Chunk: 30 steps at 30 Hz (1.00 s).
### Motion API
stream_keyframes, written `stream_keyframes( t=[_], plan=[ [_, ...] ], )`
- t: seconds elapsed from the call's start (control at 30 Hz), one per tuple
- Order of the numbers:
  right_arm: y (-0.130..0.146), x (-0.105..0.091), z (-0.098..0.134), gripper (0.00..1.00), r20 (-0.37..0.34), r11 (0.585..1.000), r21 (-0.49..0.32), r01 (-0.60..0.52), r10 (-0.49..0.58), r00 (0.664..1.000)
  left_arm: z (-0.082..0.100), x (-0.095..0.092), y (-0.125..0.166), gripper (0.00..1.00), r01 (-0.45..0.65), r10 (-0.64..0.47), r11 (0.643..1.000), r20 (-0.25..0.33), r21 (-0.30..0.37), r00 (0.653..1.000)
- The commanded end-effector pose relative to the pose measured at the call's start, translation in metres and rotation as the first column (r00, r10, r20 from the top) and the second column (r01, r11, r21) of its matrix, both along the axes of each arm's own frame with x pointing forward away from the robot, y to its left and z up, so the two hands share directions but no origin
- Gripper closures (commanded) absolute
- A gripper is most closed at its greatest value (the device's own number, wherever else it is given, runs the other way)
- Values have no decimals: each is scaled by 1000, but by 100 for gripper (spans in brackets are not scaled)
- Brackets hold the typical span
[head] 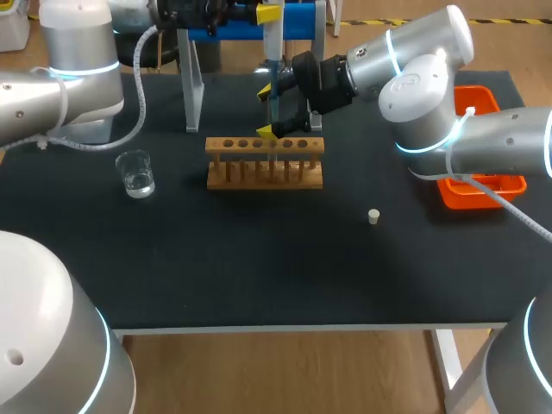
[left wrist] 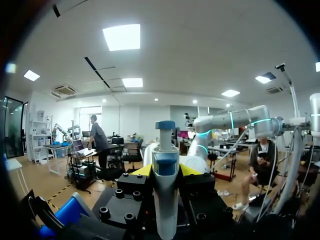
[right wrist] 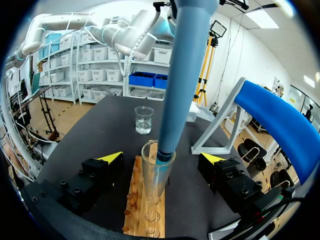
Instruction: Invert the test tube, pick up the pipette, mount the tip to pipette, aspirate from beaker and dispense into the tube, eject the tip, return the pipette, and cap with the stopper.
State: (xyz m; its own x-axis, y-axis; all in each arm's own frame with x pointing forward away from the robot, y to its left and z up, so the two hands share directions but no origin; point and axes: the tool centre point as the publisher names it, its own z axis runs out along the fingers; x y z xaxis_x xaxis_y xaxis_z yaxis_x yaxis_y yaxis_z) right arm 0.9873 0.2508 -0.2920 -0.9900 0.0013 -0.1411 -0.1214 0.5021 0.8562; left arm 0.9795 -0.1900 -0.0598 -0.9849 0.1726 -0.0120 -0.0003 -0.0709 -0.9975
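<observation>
The blue-grey plastic pipette (right wrist: 185, 75) hangs nearly upright, its lower end dipped into the mouth of the clear glass test tube (right wrist: 156, 175) standing open-end up in the wooden rack (head: 265, 162) (the water-filled glass beaker (head: 135, 173) stands off its left end, the small pale stopper (head: 373, 216) lies off its right).

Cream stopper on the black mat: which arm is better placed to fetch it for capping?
Right. The small cream stopper lies on its side of the wooden rack, and the right gripper is open. The left gripper is shut on the blue pipette.
</observation>
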Motion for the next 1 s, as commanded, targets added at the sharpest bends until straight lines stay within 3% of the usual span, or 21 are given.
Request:
stream_keyframes(
  t=[0.03, 1.0],
  plan=[
    [-1, 1, 1, 0, -2, 1000, -2, -3, 3, 1000, -1, 2, 1, 100, 1, -1, 1000, -1, -2, 1000],
    [-1, 1, 1, 0, -2, 1000, -2, -3, 3, 1000, -1, 2, 1, 100, 7, -7, 1000, -1, -4, 1000]
  ],
)
